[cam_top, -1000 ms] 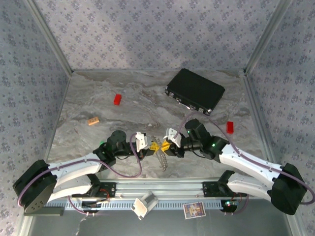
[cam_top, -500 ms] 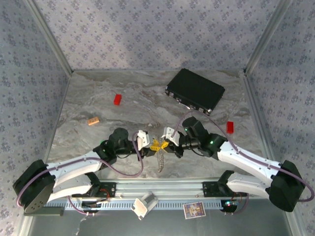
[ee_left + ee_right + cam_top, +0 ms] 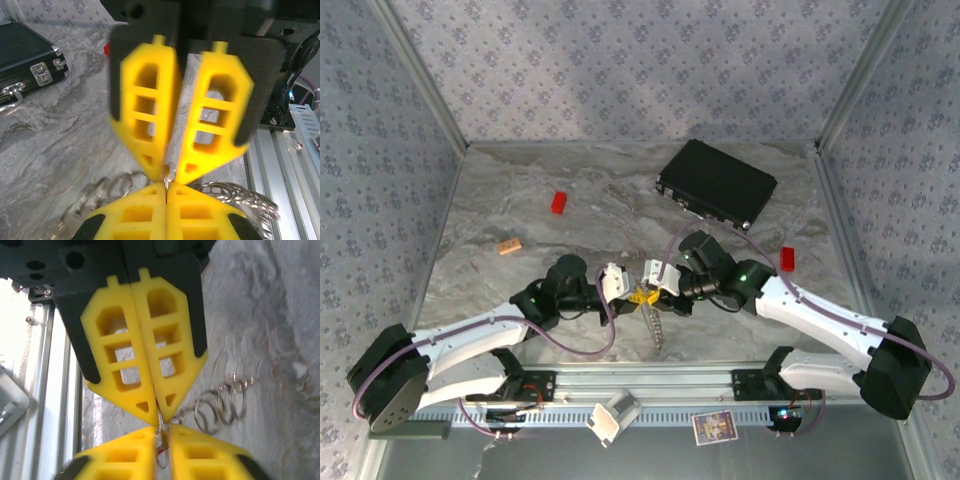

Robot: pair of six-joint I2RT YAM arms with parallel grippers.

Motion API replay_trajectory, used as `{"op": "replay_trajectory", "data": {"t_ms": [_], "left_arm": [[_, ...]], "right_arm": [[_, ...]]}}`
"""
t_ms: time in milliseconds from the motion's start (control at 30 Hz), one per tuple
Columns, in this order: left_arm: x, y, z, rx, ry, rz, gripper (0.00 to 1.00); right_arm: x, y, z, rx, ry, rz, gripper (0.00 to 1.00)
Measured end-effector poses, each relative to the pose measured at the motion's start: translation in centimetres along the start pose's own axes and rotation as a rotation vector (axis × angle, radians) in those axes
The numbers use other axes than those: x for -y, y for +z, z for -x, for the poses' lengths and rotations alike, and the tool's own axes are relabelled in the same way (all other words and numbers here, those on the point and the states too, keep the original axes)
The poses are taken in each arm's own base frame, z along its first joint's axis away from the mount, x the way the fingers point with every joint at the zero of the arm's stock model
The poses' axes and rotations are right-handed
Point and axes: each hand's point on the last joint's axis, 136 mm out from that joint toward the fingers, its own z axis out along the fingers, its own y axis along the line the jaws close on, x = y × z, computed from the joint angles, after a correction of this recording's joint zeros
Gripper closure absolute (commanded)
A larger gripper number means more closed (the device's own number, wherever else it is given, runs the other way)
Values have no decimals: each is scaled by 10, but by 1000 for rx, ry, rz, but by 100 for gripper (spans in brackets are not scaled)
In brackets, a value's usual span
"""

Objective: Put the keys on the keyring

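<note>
The tabletop (image 3: 600, 225) is a grey-and-tan marbled sheet. It is closed in on three sides by walls (image 3: 620, 70) papered in a pale blue-grey floral print, with bare metal posts (image 3: 420, 75) running up the two far corners. A slotted aluminium rail (image 3: 650, 385) lies along the near edge. A flat black case (image 3: 717, 185) sits near the far right corner. One red block (image 3: 559, 202) lies towards the far left, a tan-orange block (image 3: 509, 245) is nearer the left edge, and a second red block (image 3: 787, 259) is by the right edge. Both arms reach inward and meet tip to tip just inside the middle of the near edge. The left gripper (image 3: 633, 297) has its yellow fingers (image 3: 135, 340) pressed flat together. The right gripper (image 3: 651, 291) has its fingers (image 3: 215, 115) drawn in until only a sliver shows between them, and they stand parted around a thin metal loop of the keyring (image 3: 654, 322). The left tips grip that loop. From the meeting point the keyring trails as a string of silvery links towards the near edge.
</note>
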Motion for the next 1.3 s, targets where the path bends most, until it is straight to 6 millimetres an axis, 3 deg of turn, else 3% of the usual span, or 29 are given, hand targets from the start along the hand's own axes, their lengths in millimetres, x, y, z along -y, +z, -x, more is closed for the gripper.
{"op": "replay_trajectory", "data": {"t_ms": [167,367,700,867,1300], "left_arm": [[1,-2,3,64,-13,8,100],[2,-3,7,115,-22,4,100],[4,-4,14,143,-30,-8,100],[3,-4,11,133,-35,-2,83],[2,0,2,23,-23,-7,87]], "right_arm": [[-1,-12,3,133,38,-18,71],[0,-9,1,189,85,-11,73],[3,-10,7,223,99,-13,100],[3,-8,5,213,107,-6,100],[-2,-7,7,45,35,14,100]]}}
